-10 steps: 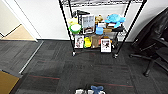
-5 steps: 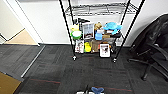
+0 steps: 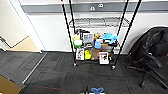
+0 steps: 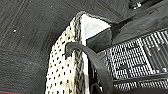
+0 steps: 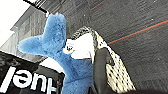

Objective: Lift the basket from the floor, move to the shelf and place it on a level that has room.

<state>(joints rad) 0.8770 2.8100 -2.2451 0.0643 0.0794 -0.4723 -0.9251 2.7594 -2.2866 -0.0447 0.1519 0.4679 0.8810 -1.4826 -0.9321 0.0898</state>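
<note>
The basket (image 4: 66,70) is already off the carpet floor (image 3: 55,72), carried low in front of the robot, a blue plush toy (image 5: 56,50) riding inside. The black wire shelf (image 3: 96,37) stands ahead at twelve o'clock, well apart, so placing is left. The left end effector (image 4: 93,75) hooks a dark finger over the rim; the right end effector (image 5: 98,72) likewise. Both look clamped on the basket.

A black office chair (image 3: 150,57) stands at the right near the white wall (image 3: 50,30). A blue plush toy (image 5: 62,62) lies against a black box (image 5: 27,80). Tan wooden flooring (image 3: 25,45) shows at the left.
</note>
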